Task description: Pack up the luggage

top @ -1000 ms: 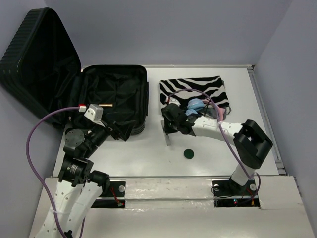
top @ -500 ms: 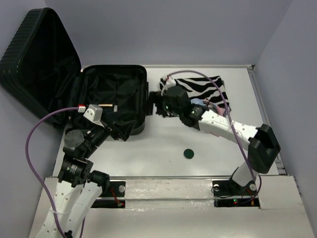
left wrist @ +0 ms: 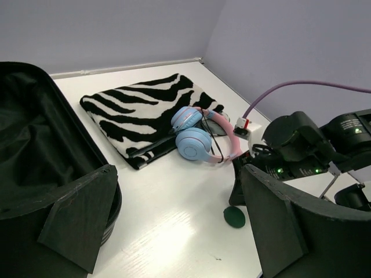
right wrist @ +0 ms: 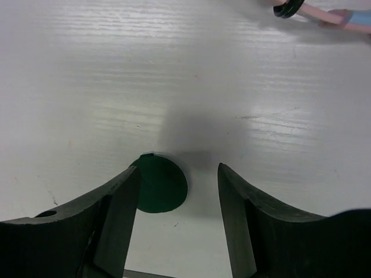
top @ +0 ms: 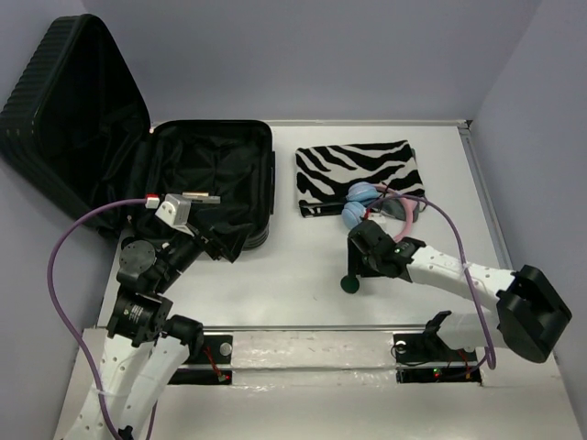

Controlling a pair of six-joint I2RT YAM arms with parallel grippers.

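**Jaws: both spread wide, nothing gripped**

Your right gripper (right wrist: 178,168) has its jaws wide apart and pointed down at the table, straddling the green disc (right wrist: 159,182). The disc sits closer to one finger (right wrist: 116,214) and isn't pinched. That spot is right of the luggage (top: 220,165), nearer the arm bases.

Your left gripper (left wrist: 179,220) is also wide open and carrying nothing. It hangs over the luggage's near right corner.

The luggage lies open, with its ribbed lid standing up on the left side and black lining showing. The zebra pouch (top: 358,170) lies flat just right of it, not touching. The blue-and-pink headphones (top: 362,197) are right of the luggage too, overlapping the pouch's near edge.
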